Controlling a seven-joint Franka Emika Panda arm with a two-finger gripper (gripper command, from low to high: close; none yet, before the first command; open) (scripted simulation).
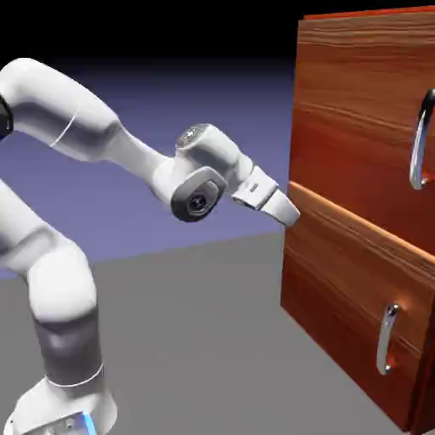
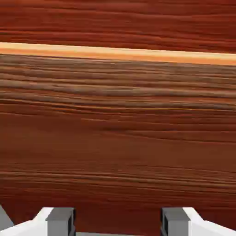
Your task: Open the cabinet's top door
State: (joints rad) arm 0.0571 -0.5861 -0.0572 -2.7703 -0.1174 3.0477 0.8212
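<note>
reddish-brown wood with horizontal grain makes up the cabinet (image 1: 340,255), which stands on the exterior view's right. its top door (image 1: 357,127) is the upper, larger panel, above the lower panel (image 1: 353,289), and a curved, upright silver handle (image 1: 420,144) sits near that view's right edge. in the exterior view the end effector (image 1: 292,217) is at the cabinet's left side, around the height of the seam (image 1: 365,223) between the two panels, so the top door lies mostly above it. the door's handle is higher and further to the right, well apart from the fingertips; whether these touch the wood i cannot tell. the lower panel's smaller silver handle (image 1: 387,340) is below and to the right.

the white arm (image 1: 64,293) rises from the lower left, bends back at the top and comes down toward the cabinet, its hand tilted so the fingers point down and to the right. in the hand view the two grey tips stand spread wide at the bottom edge, with nothing pinched between them. wood grain fills most of that view, crossed by a pale orange strip near the top.
</note>
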